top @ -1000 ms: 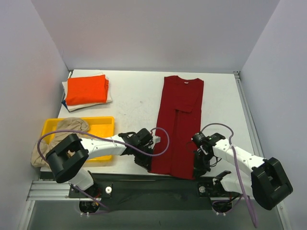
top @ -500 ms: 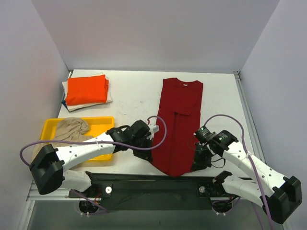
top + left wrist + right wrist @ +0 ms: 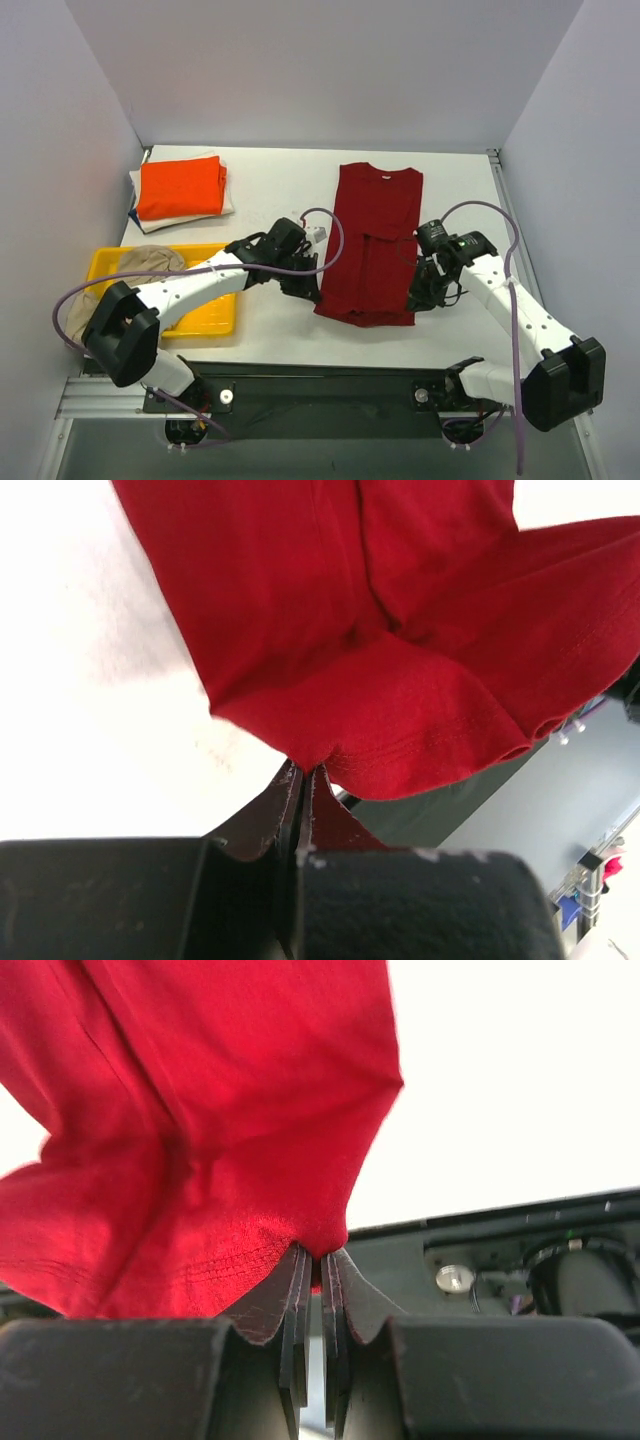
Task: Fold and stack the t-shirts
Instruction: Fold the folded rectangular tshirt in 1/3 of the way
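we count two arms and two grippers, and both grippers are at the one dark red t-shirt (image 3: 372,225), which lies lengthwise on the white table (image 3: 270,190) with its collar at the far end and its sleeves folded in, so it makes a narrow strip. the left gripper (image 3: 312,292) is at the shirt's near left corner and the right gripper (image 3: 418,298) at its near right corner. in each wrist view the fingers are pressed tight together with a pinch of hemmed red cloth caught between them, and the fabric bunches and fans out from the pinch. the near end of the shirt is drawn up off the table and rumpled between the two grips, while the collar half lies flat. to the left of the dark red t-shirt, near its hem end, sits one yellow tray (image 3: 215,252) with one crumpled beige t-shirt (image 3: 150,262) in it, spilling over the tray's outer side. further left of the dark red t-shirt, level with its collar end, is one folded stack. a bright orange t-shirt (image 3: 180,187) lies on top, a pale folded layer (image 3: 229,200) shows beneath it, and a thin blue edge (image 3: 133,213) peeks out at the stack's near left corner. that makes three layers we can see.
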Motion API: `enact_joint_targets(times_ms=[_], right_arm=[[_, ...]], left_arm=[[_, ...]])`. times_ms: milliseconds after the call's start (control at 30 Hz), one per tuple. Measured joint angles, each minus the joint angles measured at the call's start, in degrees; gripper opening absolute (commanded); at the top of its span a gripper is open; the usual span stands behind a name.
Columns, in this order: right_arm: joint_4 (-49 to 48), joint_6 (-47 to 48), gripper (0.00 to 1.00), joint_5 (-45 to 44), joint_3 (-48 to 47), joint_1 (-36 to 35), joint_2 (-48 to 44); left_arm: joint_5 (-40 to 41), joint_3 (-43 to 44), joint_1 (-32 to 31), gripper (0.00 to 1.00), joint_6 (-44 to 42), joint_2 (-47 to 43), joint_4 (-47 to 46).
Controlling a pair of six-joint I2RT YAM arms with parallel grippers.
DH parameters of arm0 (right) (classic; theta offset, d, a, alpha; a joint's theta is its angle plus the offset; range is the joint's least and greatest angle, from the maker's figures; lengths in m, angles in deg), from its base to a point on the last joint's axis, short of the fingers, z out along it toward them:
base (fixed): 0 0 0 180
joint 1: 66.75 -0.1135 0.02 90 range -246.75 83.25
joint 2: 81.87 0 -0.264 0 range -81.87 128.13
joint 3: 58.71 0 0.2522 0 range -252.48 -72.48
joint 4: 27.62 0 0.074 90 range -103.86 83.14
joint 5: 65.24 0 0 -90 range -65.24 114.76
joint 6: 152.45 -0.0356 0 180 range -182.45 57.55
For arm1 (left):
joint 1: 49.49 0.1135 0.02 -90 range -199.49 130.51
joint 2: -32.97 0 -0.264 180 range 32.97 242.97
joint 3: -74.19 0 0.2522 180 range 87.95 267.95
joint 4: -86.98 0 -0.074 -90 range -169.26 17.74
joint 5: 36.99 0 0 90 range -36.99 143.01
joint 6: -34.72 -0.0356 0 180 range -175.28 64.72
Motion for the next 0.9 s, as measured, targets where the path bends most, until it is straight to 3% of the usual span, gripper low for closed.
enact_joint_targets(times_ms=[433, 900], right_arm=[[-6.51, 7.61, 0.00, -3.65, -11.47, 8.72, 15.76], [-10.12, 16.00, 0.00, -3.63, -28.81, 17.31, 36.96]], left_arm=[[-5.99, 14.29, 7.80, 0.00, -0.79, 16.96, -6.03], [-10.88, 35.39, 12.46, 0.00, -2.95, 35.36, -4.63]])
